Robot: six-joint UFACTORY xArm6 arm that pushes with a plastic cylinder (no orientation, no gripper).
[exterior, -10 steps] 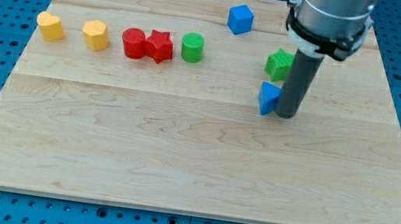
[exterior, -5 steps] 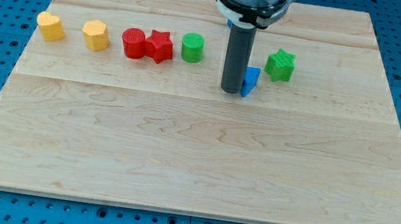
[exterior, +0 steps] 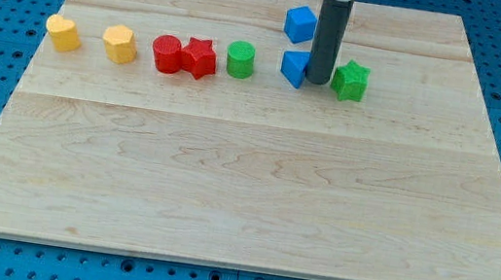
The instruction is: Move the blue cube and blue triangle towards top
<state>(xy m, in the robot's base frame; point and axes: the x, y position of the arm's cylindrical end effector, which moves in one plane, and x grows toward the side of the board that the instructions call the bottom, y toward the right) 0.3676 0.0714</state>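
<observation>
- Your rod stands near the table's [exterior: 222, 205] top edge; my tip [exterior: 317, 79] sits between the blue triangle [exterior: 294, 68] on its left and the green star [exterior: 350, 80] on its right.
- It seems to touch the triangle, though that contact is hard to confirm.
- The blue cube [exterior: 299, 23] lies just above the triangle.
- No gripper fingers are present, only the rod.
</observation>
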